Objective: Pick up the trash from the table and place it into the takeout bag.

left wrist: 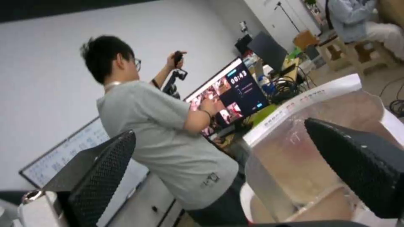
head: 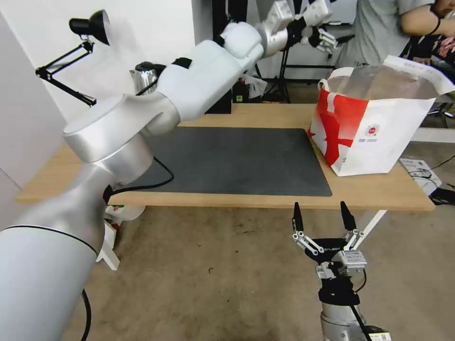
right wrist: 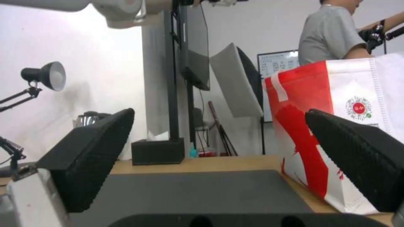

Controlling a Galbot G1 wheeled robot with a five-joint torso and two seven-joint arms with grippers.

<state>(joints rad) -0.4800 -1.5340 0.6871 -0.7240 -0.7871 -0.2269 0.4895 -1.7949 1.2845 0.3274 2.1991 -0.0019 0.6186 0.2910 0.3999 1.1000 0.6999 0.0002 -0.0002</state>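
Fingers of both the left gripper (head: 318, 29), raised beside the takeout bag (head: 374, 128), and right gripper (head: 324, 217) spread empty.

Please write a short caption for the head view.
Left gripper open, raised behind takeout bag; right gripper open in front of table.

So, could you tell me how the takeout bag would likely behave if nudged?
The takeout bag looks soft-walled, since its rim bows and leans, so it would probably buckle. It stands tall near the table edge, so it may slide or tip.
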